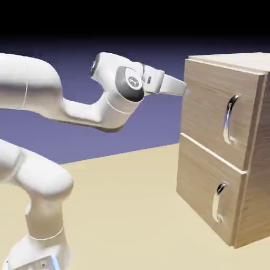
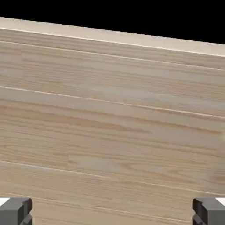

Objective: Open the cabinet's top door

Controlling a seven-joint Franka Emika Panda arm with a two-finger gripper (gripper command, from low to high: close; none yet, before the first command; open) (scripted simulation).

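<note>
simulated robot scene, rendered arm (image 1: 39, 87), plain blue-violet backdrop (image 1: 153, 118)

The pale tan tabletop (image 1: 121, 211) is spread below the gripper (image 1: 184, 89). On it stands the wooden cabinet (image 1: 213, 111), in front of the gripper's tips. The robot's base (image 1: 39, 248) also stands on it, behind and lower than the gripper.

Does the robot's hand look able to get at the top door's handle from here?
Probably yes: the hand is open and empty, and nothing shows between it and the handle, though it would likely need to shift sideways.
</note>
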